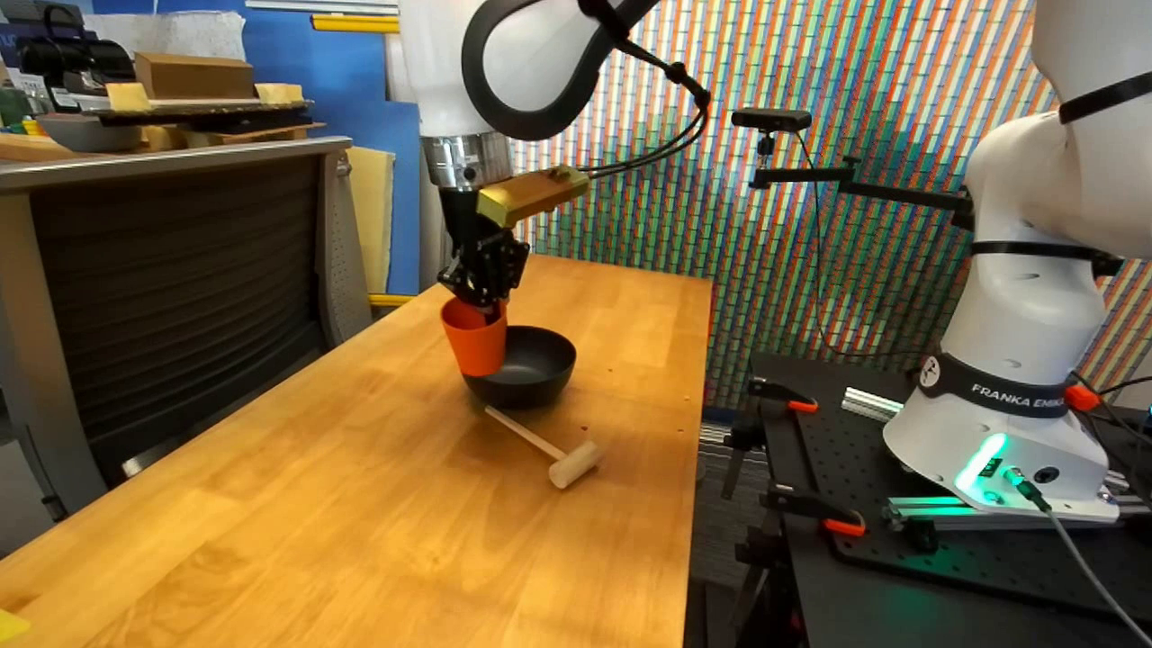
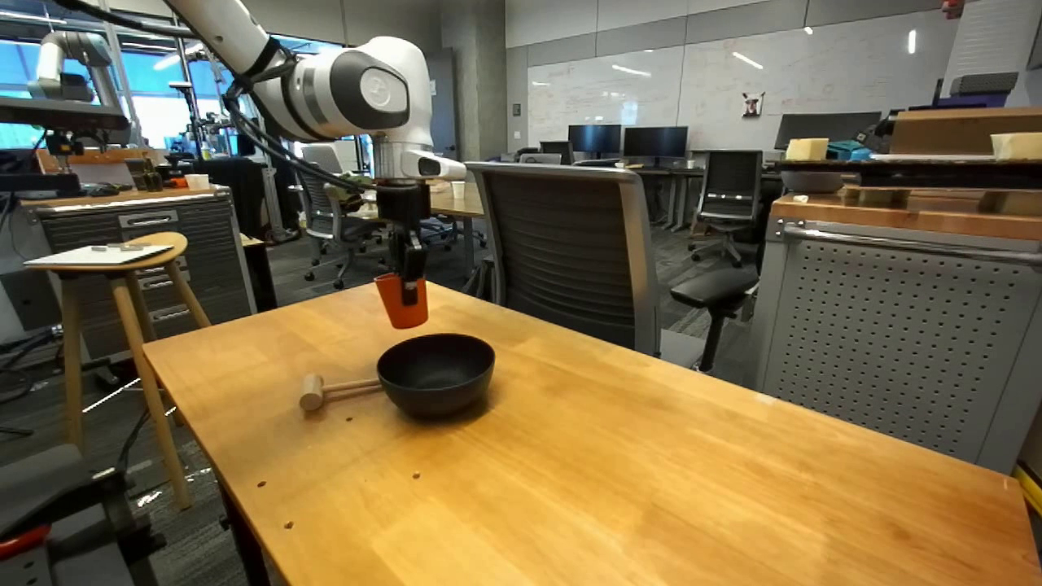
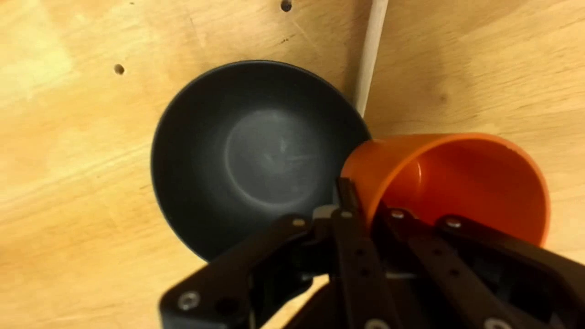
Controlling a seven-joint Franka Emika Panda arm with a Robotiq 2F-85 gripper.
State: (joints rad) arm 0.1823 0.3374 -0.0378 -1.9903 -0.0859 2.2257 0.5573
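Observation:
My gripper point(image 3: 368, 208) is shut on the wall of an orange cup point(image 3: 381, 160), one finger inside the cup and the other outside. The cup is held off the table, slightly tilted, as an exterior view of the cup point(image 2: 403, 309) shows. A black bowl point(image 3: 260, 151) stands right beside and below it, and nothing shows inside. In an exterior view the cup point(image 1: 475, 349) overlaps part of the bowl point(image 1: 544, 369). A wooden mallet lies by the bowl, its head point(image 1: 573, 464) away from it; the wrist view shows only part of its handle point(image 3: 371, 55).
The wooden table point(image 2: 619, 488) carries these things. Along one long side stands a grey chair point(image 2: 566, 252), with a perforated metal cart point(image 2: 895, 334) farther along. The robot's base point(image 1: 999, 450) is mounted on a separate black table. A wooden stool point(image 2: 134, 268) stands past the table's corner.

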